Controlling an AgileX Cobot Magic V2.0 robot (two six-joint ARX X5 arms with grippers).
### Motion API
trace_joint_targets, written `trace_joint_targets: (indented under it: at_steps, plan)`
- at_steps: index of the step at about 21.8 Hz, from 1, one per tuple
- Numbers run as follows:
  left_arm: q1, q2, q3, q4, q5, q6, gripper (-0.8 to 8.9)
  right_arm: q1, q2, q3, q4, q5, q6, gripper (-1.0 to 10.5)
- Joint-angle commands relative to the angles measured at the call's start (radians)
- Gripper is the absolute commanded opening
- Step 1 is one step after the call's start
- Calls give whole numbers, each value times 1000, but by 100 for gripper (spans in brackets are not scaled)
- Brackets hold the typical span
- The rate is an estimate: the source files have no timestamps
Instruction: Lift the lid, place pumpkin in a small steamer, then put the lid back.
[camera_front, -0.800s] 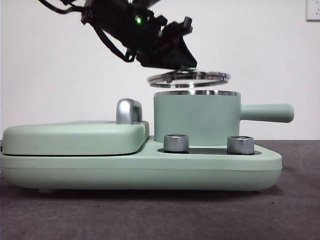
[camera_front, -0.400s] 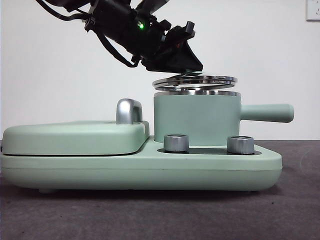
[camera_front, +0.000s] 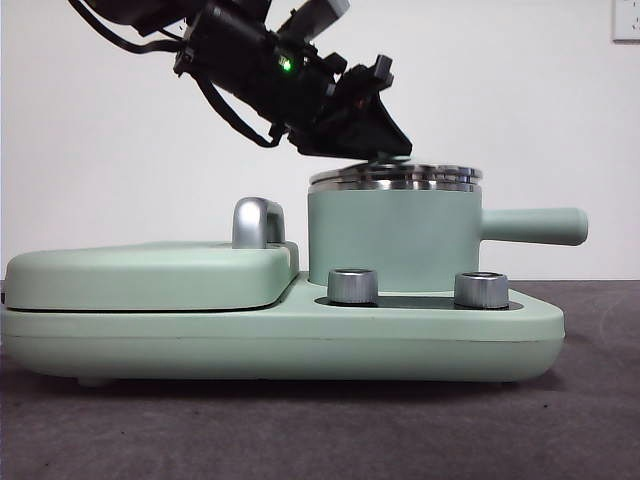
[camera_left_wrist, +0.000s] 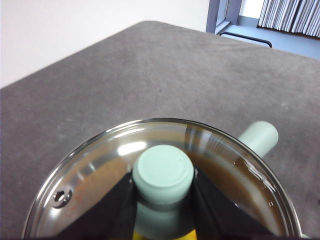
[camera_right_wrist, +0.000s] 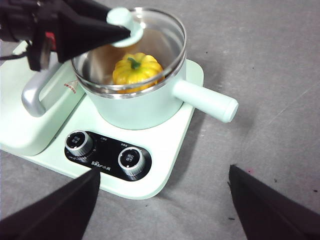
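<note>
The glass lid (camera_front: 395, 177) with its steel rim lies on top of the small steamer (camera_front: 390, 240), a mint-green pot with a long side handle (camera_front: 530, 226). My left gripper (camera_front: 385, 148) reaches in from the upper left, shut on the lid's mint knob (camera_left_wrist: 163, 172). Through the glass, the yellow-orange pumpkin (camera_right_wrist: 137, 70) with a green stem sits inside the steamer (camera_right_wrist: 145, 107). My right gripper (camera_right_wrist: 165, 207) hovers open above the front of the cooker, holding nothing.
The steamer stands on a mint-green cooker base (camera_front: 300, 335) with two steel dials (camera_front: 352, 286) (camera_front: 481, 289). Left of it lies a flat griddle cover (camera_front: 150, 270) with a chrome handle (camera_front: 255, 222). Dark grey table all round.
The left gripper has carried the lid down and a little to the right, from hovering tilted above the steamer to lying on its rim.
</note>
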Motion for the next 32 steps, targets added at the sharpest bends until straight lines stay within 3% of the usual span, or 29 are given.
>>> trace_joint_targets:
  at_steps: [1, 7, 14, 24, 29, 30, 32]
  plan:
    - [-10, 25, 38, 22, 4, 10, 14, 7, 4, 7, 2, 2, 6, 396]
    - [-10, 27, 38, -28, -13, 14, 14, 7, 4, 7, 2, 2, 6, 396]
    - [-10, 26, 39, -34, -61, 79, 14, 7, 4, 7, 2, 2, 6, 396]
    - [-39, 13, 97, -176, -61, 77, 14, 7, 4, 7, 1, 2, 3, 396]
    - [-40, 13, 109, -164, -61, 77, 15, 7, 4, 7, -5, 2, 3, 396]
    - [-40, 13, 109, -163, -61, 77, 19, 7, 4, 7, -6, 2, 3, 396]
    - [-40, 13, 109, -156, -60, 76, 139, 7, 4, 7, -6, 2, 3, 396]
